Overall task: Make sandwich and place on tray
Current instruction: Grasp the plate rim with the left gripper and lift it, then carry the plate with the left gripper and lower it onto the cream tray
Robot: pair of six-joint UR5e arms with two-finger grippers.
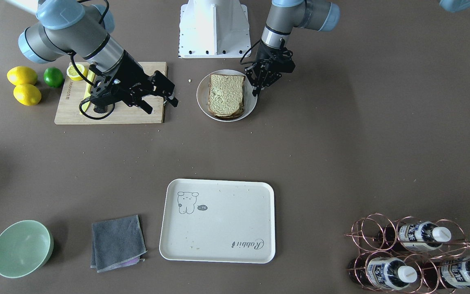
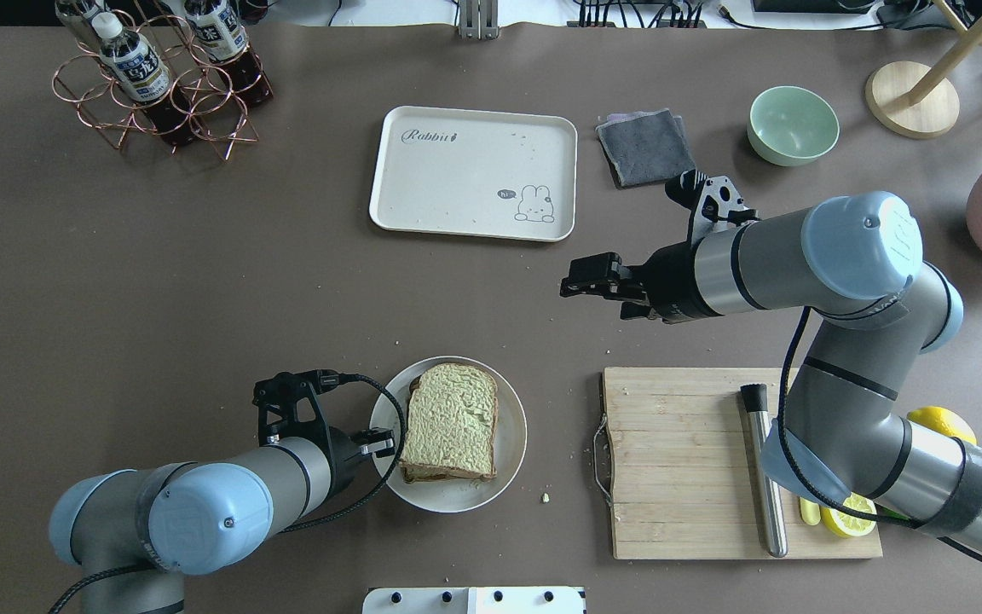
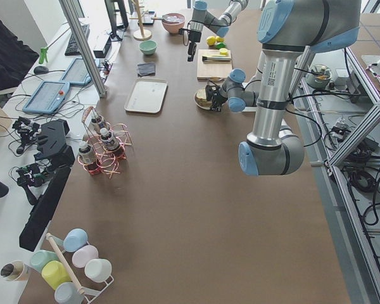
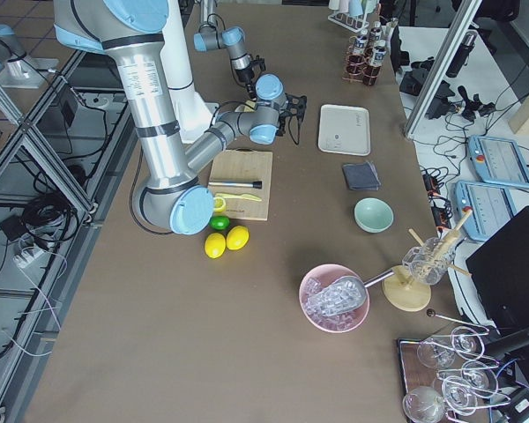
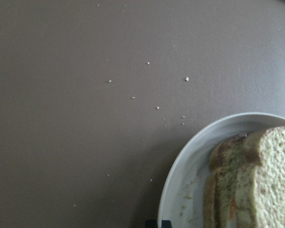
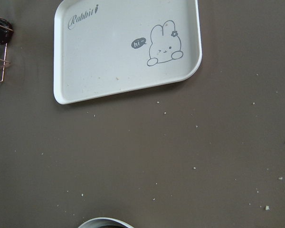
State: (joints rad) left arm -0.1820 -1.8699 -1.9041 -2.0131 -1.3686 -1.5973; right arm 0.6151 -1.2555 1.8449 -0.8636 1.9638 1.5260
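Lying on the plate (image 2: 457,503), sandwich (image 2: 453,418) sits well apart from tray (image 2: 465,179).

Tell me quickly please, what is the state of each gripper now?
Left gripper: closed, holding the plate's rim.
Right gripper: open, holding nothing.

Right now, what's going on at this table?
The sandwich of two brown-crusted toast slices sits stacked on the round white plate, not yet on the cream-white rounded-rectangle plastic tray, which carries only crumbs. The left hand is low beside the plate's edge, looks shut and grips its rim. The right hand is raised on the plate's other side, open and empty, near the wooden cutting board.
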